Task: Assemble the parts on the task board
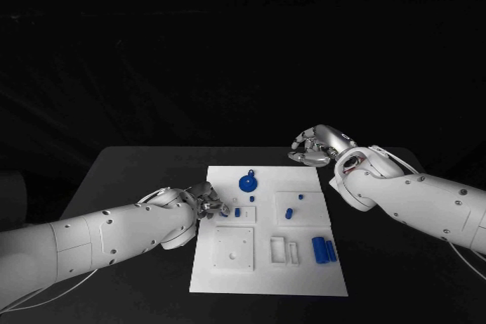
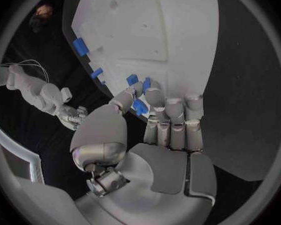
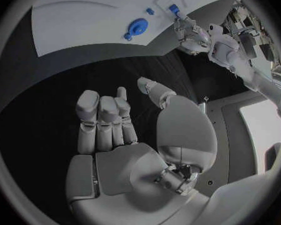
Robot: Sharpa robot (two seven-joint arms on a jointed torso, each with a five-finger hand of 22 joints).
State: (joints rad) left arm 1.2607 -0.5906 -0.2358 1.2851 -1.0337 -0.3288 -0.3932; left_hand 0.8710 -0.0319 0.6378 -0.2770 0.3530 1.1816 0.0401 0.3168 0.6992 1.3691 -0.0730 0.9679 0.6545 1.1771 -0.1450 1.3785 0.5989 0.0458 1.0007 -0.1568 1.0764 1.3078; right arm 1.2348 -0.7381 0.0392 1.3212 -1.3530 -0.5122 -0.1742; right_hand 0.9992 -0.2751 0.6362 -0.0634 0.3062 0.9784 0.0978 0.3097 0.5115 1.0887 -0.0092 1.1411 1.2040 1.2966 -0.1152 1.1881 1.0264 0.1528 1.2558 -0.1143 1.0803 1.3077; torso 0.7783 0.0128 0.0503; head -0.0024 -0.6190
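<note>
Our left hand (image 1: 203, 199) sits at the left edge of the task board (image 1: 304, 282). It pinches a small blue part (image 2: 139, 106) between its thumb and fingers, over the left end of the small slotted plate. Our right hand (image 1: 314, 147) hangs over the bare bench (image 1: 132, 169) past the board's far right corner. It holds nothing, and its fingers look bent in a bit, so we cannot tell if it is spread or closed.

We think the small part could slip out, because the pinch is only at the tips. It could also go in crooked and get stuck. Another small blue part (image 1: 236, 213) lies just beside our fingers, and we might bump it.

The round blue part (image 1: 248, 183) and the two blue rods (image 1: 323, 249) are farther off. The bench is open on both sides of the board.
</note>
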